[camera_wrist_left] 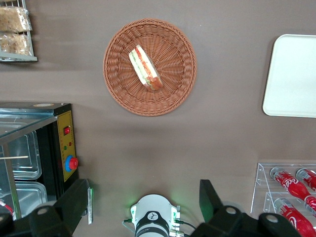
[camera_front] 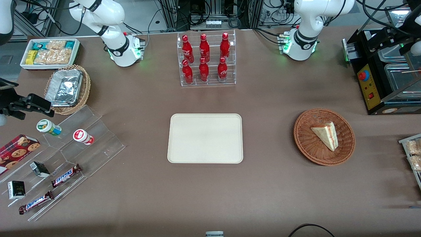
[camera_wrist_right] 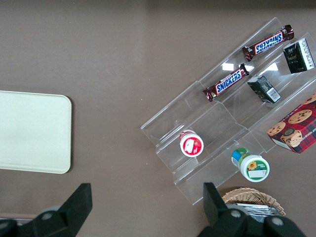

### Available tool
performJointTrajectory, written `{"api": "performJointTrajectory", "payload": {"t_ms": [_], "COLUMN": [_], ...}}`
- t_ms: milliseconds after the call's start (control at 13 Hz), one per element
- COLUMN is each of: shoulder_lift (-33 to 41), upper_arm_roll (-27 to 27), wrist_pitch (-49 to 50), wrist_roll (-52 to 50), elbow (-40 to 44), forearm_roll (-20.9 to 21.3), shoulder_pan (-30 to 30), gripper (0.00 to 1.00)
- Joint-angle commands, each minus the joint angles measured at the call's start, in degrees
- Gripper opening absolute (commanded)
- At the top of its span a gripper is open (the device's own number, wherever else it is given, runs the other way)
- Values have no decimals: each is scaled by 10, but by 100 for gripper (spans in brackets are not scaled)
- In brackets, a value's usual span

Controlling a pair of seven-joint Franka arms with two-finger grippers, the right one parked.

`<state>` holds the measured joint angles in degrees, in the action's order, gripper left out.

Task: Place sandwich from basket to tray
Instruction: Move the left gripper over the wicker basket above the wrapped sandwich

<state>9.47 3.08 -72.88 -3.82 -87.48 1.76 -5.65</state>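
Hovering high above the counter (camera_wrist_left: 148, 148), the gripper (camera_wrist_left: 143, 205) is spreading its fingers wide, holding nothing. Well below it, the sandwich (camera_wrist_left: 145, 67) is lying in the basket (camera_wrist_left: 118, 89); descending squarely over the wedge should be helping, tray (camera_wrist_left: 291, 74) waiting sideways.

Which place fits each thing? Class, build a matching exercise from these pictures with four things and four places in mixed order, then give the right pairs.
Things:
1. sandwich
2. tray
3. cola bottles
4. gripper

Places:
A. in a clear rack, farther from the front camera than the tray
B. in the basket
C. high above the table, fingers open
D. flat on the table, bare, beside the basket

Pairs: 1-B, 2-D, 3-A, 4-C
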Motion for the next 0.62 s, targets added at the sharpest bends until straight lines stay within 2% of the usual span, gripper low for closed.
{"api": "performJointTrajectory", "payload": {"t_ms": [0, 308, 538], "shoulder_lift": [7, -35, -75], "upper_arm_roll": [-6, 1, 39], "wrist_pitch": [-9, -24, -69], "wrist_roll": [-5, -4, -4], "elbow": [-6, -4, -10], "forearm_roll": [11, 11, 13], "shoulder_pan": [0, 7, 8], "gripper": [100, 100, 100]}}
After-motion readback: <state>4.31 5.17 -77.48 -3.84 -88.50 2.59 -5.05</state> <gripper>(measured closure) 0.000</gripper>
